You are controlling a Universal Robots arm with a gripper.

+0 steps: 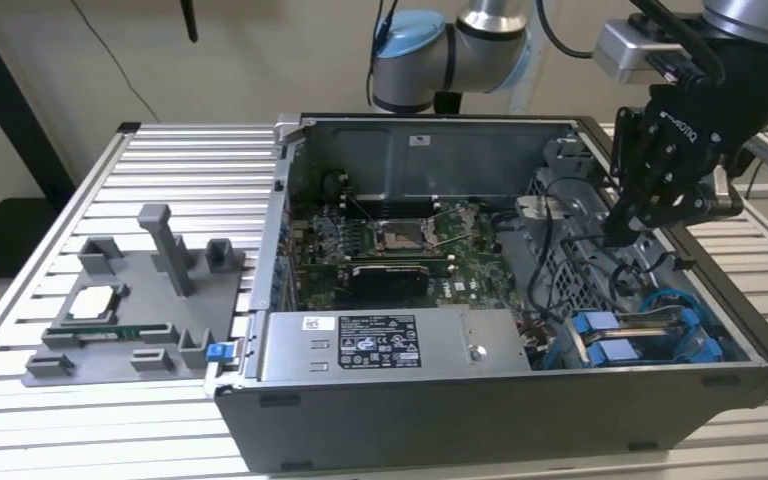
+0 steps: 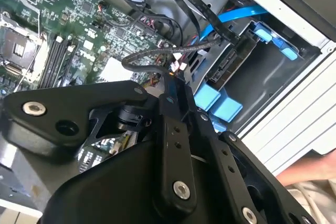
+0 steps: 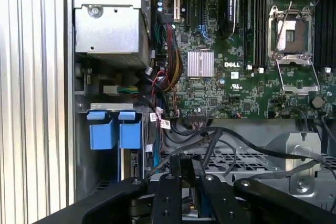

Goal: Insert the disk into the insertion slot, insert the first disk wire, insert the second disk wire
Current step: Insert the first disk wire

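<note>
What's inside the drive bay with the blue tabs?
Two blue tabs sit at the mouth of the insertion slot, and a connector edge of the disk shows in the second wrist view. Metal covers the rest.

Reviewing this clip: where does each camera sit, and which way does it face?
Exterior view: off the arm and raised, looking down into the open computer case; the arm and gripper are at the exterior view's right.
First wrist view: on the arm, looking straight down on the motherboard and drive bay; the gripper is in the foreground.
Second wrist view: on the arm, looking obliquely past the gripper towards the drive bay.
Shared: all three show the drive bay's blue tabs.
</note>
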